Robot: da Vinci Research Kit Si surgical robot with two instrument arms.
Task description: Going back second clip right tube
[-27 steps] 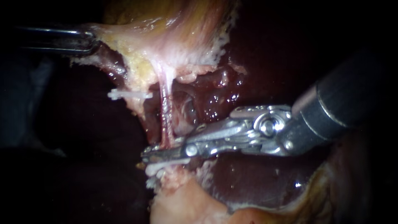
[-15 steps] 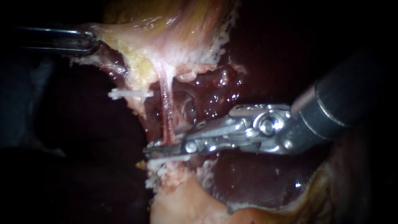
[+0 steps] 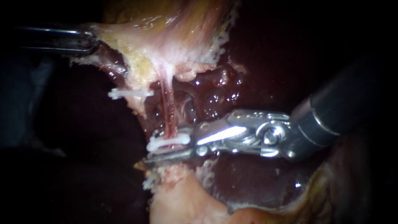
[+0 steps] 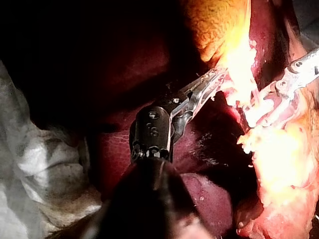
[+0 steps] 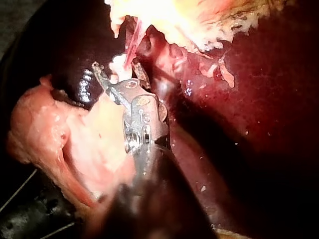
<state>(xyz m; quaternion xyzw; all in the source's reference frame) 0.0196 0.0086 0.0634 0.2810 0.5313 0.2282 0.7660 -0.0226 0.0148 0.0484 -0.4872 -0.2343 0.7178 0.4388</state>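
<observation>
My left instrument [image 3: 85,41] comes in at the upper left, its jaws clamped on the edge of the pale tissue [image 3: 166,45] and holding it taut. Below that edge a white clip [image 3: 130,94] sticks out sideways. Just right of it a thin pink tube [image 3: 168,114] runs down to a second white clip [image 3: 168,143] closed across it. That clip lies between the parted jaws of my right instrument [image 3: 154,148], whose shaft crosses the dark liver [image 3: 248,182]
</observation>
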